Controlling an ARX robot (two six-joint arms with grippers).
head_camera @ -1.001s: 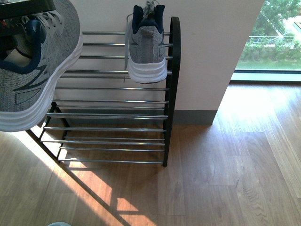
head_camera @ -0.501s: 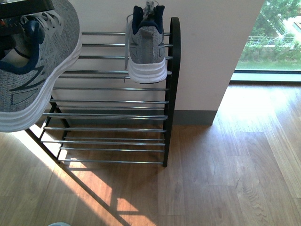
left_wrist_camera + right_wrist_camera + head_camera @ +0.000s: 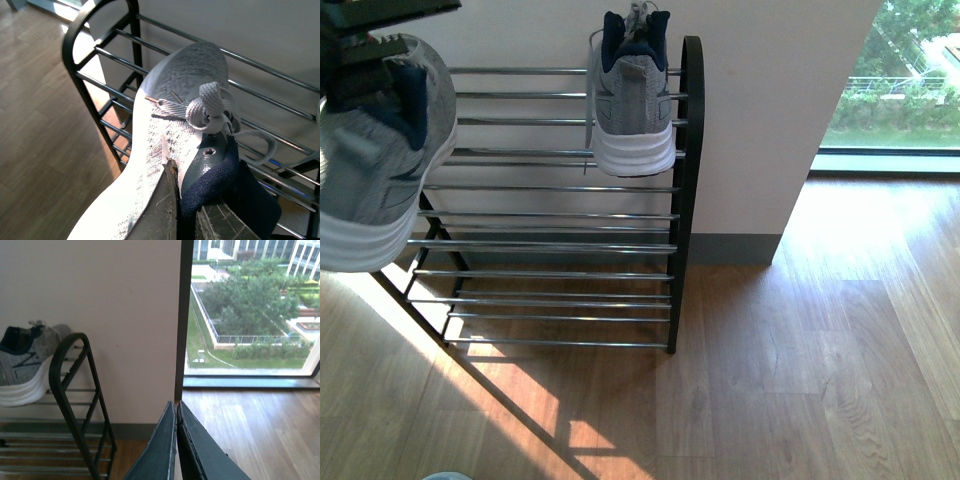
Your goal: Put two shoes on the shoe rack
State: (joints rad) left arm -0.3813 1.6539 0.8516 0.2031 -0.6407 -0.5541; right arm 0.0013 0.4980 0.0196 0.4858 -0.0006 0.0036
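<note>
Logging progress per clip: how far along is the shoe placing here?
Done: one grey sneaker sits on the upper bars of the shoe rack, at its right end. In hand: the second sneaker hangs in the left tool, gripped at the navy heel collar, by the rack's left end. The right tool is shut and empty. Left: set that sneaker on the bars and let go.

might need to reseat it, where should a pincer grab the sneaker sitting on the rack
Grip the sneaker by its heel collar, coming from the front of the rack: the heel faces the robot and the navy-lined opening is exposed on top, so one finger slips inside, one outside.
</note>
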